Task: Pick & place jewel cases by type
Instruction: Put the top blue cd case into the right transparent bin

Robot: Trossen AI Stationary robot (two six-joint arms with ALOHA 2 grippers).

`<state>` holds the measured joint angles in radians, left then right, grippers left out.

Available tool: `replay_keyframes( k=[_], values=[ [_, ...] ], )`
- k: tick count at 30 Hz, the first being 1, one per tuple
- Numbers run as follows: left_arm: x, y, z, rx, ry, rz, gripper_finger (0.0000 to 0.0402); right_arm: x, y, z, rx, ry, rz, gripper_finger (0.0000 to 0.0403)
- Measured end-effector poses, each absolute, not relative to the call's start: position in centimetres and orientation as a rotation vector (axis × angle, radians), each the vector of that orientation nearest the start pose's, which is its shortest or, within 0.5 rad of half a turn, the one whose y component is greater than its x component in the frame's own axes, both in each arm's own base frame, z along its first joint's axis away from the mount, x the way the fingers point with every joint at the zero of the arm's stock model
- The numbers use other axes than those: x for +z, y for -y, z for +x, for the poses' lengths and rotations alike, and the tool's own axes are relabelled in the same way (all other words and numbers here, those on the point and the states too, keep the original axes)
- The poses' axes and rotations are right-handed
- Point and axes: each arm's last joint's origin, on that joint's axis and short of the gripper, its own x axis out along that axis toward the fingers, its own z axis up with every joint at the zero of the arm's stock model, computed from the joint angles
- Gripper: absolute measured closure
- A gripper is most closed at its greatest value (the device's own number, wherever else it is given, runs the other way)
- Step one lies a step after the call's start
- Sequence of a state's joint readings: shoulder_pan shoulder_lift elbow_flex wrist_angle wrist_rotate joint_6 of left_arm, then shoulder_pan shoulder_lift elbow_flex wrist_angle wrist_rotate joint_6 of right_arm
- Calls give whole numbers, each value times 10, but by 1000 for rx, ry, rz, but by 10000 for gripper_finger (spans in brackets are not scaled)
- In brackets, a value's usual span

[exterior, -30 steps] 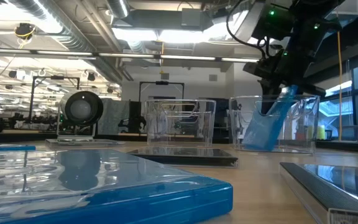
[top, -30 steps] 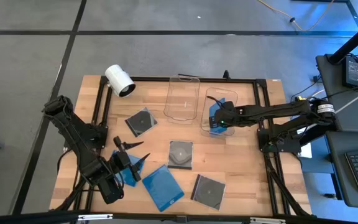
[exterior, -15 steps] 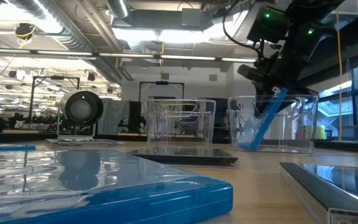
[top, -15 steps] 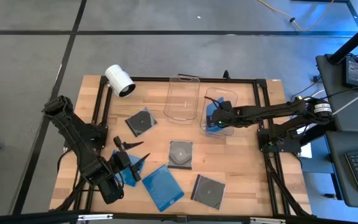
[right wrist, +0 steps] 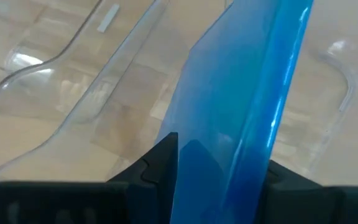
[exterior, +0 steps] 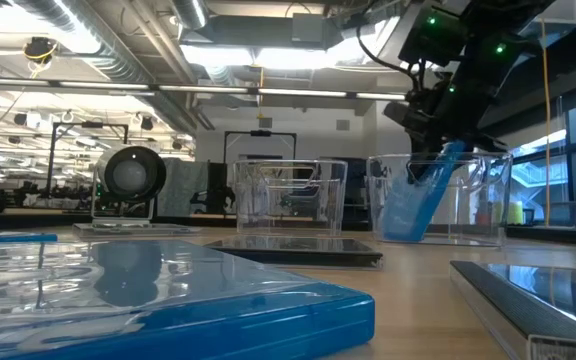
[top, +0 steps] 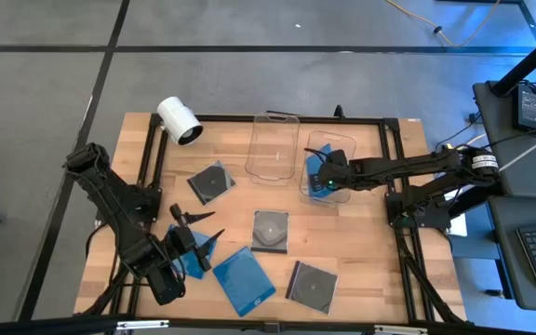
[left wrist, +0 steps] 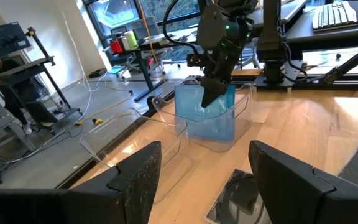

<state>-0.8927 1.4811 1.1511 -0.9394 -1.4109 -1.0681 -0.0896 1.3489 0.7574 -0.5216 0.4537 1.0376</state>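
With my right gripper (exterior: pixel 438 150) clamped on the upper edge of the blue jewel case (exterior: pixel 418 200), which hangs tilted below my fingers inside the clear tub (exterior: pixel 493 200), I lower it until its bottom edge rests on the tub floor, then part my fingers.

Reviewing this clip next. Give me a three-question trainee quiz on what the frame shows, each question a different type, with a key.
1. True or false: the right hand is shut on a blue jewel case inside a clear tub.
2. How many dark jewel cases lie flat on the table? A) one B) three C) five
3. Fill in: the left hand is ____ near the table's front-left corner.

Key
1. True.
2. B.
3. Open.
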Motion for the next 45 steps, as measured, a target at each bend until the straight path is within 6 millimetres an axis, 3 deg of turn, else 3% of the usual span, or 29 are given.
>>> replay_keyframes(
  k=[12,27,40,45],
  values=[
    [275,192,191,610,-213,141,162,199,31,224,-937,-832,692,282],
    [274,192,191,604,-225,136,162,225,33,235,-931,-741,723,282],
    [274,192,191,603,-228,134,162,222,28,213,-1006,-1011,739,282],
    [274,192,191,604,-226,135,162,223,28,208,-1032,-1028,748,282]
  ],
)
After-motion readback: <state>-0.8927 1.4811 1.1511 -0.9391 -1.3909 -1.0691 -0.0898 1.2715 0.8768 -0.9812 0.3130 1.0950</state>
